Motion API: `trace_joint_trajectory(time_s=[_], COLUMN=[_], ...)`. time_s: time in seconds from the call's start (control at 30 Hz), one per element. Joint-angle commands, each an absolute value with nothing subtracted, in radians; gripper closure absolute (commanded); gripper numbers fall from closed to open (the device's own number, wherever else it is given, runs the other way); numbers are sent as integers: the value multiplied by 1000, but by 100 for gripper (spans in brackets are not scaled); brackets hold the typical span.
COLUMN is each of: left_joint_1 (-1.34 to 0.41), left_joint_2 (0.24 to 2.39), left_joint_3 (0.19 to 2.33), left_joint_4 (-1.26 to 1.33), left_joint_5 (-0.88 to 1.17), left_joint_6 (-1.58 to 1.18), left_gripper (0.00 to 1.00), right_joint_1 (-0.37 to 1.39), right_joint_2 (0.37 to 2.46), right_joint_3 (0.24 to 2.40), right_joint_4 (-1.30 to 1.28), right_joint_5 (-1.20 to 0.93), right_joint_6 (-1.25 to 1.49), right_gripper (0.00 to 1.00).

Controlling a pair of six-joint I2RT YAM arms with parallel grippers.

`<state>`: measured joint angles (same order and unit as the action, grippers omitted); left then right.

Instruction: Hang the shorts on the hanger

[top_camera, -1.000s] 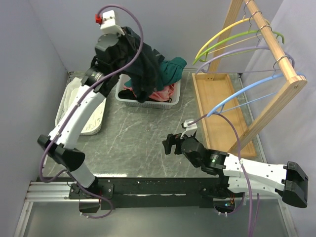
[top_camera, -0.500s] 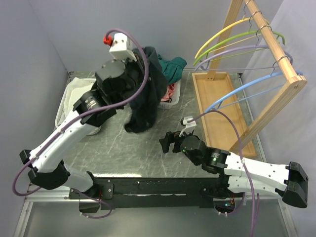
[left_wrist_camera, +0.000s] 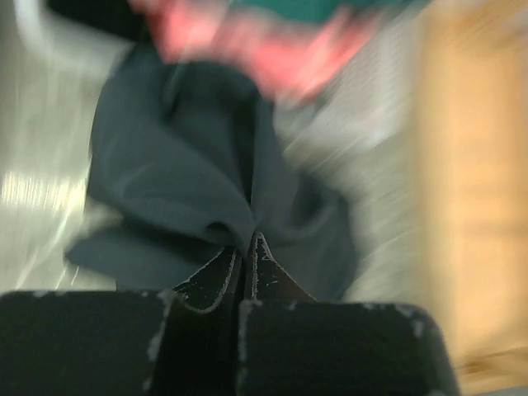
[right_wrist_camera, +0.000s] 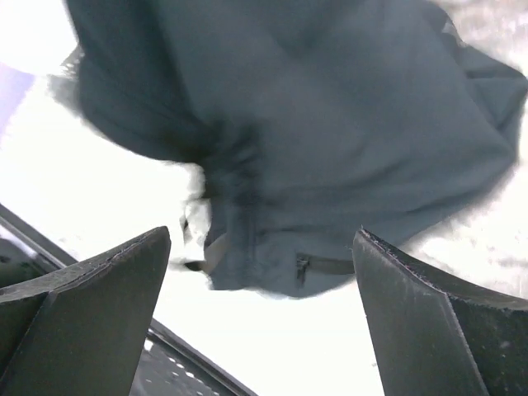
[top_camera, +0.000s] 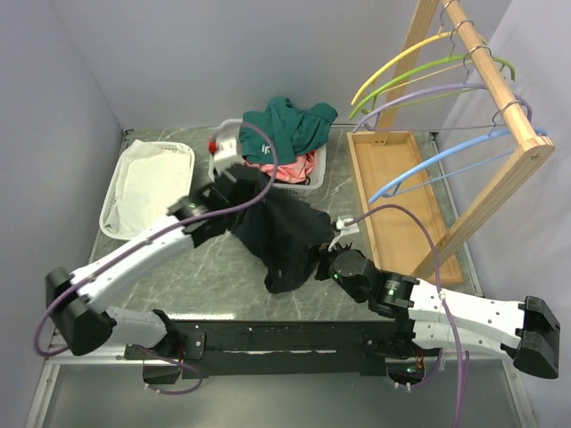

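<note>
The dark shorts [top_camera: 285, 236] hang from my left gripper over the table in front of the basket. My left gripper [top_camera: 252, 190] is shut on their far edge. In the left wrist view its fingertips [left_wrist_camera: 247, 241] pinch a fold of the shorts [left_wrist_camera: 181, 165]. My right gripper [top_camera: 323, 261] is open at the near right edge of the shorts. In the right wrist view it [right_wrist_camera: 264, 239] has its jaws spread wide, empty, with the shorts [right_wrist_camera: 330, 124] just beyond them. The light-blue hanger [top_camera: 446, 160] hangs on the wooden rack [top_camera: 500, 85] at the right, nearest the front.
A white basket [top_camera: 314, 181] behind the shorts holds a teal garment [top_camera: 285, 125] and a pink one [top_camera: 294, 167]. A white tray [top_camera: 147, 183] stands at the left. A wooden tray [top_camera: 393, 209] lies under the rack. Yellow, green and lavender hangers hang further back.
My left arm has swung down and toward the near middle, carrying the shorts from above the basket to the air over the table. The right gripper has stayed near the same spot, now at the shorts' edge.
</note>
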<state>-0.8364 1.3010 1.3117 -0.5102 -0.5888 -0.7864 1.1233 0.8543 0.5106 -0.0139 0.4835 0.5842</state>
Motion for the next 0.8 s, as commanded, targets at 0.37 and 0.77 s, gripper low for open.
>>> trace_joint_trajectory(time_s=[0.37, 0.77], left_joint_1=[-689, -683], left_joint_2=[1327, 1007], left_joint_3=[1054, 934], left_joint_4=[-486, -556], left_joint_5=[-339, -364], left_joint_6=[-960, -924], left_gripper=[29, 1], right_joint_1=[1279, 1264], right_joint_2=[1282, 1462], right_joint_3=[554, 709], right_joint_4=[199, -73], right_joint_5=[523, 780], right_joint_6=[713, 833], right_gripper=[8, 99])
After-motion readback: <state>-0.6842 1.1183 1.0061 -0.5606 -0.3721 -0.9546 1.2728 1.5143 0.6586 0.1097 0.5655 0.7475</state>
